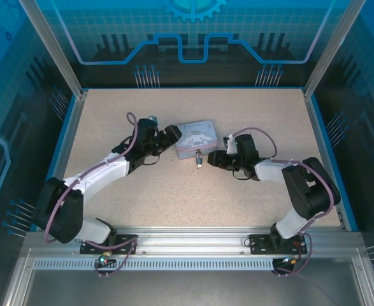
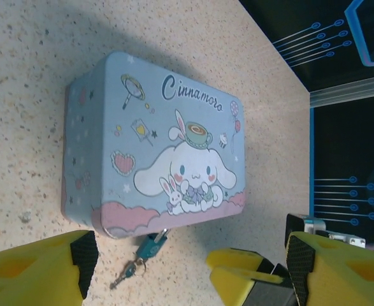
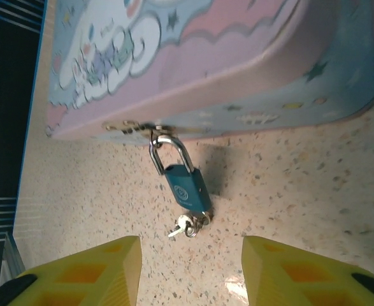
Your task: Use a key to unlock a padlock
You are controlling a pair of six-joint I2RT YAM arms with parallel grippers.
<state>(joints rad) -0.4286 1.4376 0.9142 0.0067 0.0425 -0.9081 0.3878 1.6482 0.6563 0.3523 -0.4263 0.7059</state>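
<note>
Top view: the padlock is shown lying on the table, hooked to the near side of the tin. Left wrist view: the left gripper is held wide apart and empty. Right wrist view: the right gripper is parted and empty, near the key seated in the padlock.

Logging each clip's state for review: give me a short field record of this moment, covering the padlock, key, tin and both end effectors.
tin: closed, lid up, on the table
padlock: shackle through the tin's hasp, body lying on the table
key: at the padlock's base, seemingly inserted
left end effector: open, empty, beside the tin
right end effector: open, empty, facing the padlock, not touching it
</note>
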